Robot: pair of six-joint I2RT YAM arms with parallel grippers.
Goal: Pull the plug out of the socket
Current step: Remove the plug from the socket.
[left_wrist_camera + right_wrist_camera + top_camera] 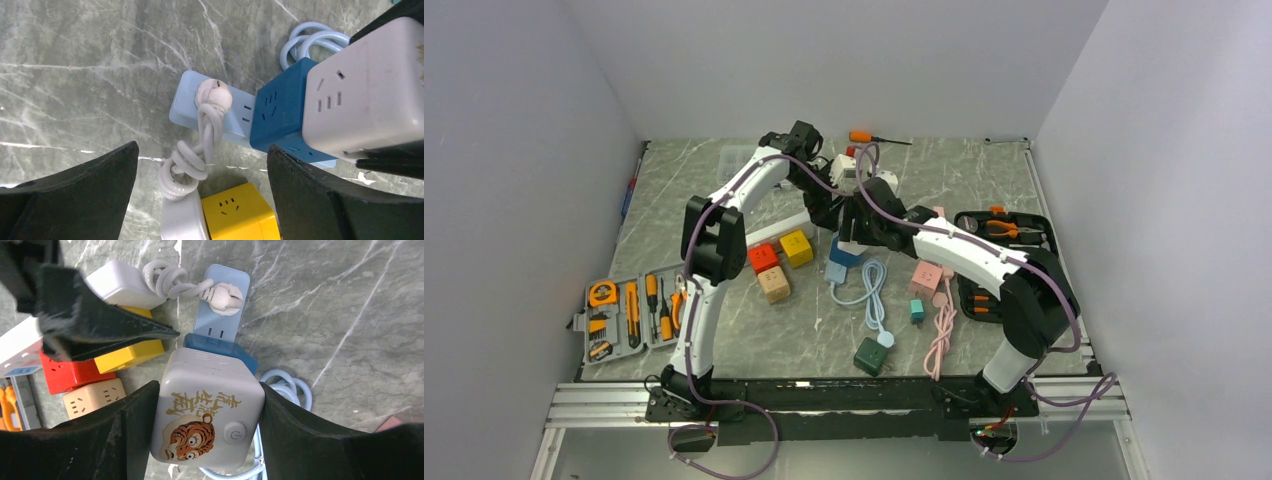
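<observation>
Black fingers of the right gripper (pixel 207 402) clamp the white cube (pixel 210 372), apparently seated on the blue cube (pixel 280 115). Only the left wrist view shows the left gripper (pixel 200 154) spread wide over the white plug (pixel 214 95) in the pale strip (pixel 184 106), with bare marble (pixel 75 75) alongside.

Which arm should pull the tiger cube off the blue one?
Right, probably. The right gripper has a finger against each side of the white tiger cube, which sits plugged onto the blue cube. The left gripper hangs open above the light-blue strip, holding nothing.
</observation>
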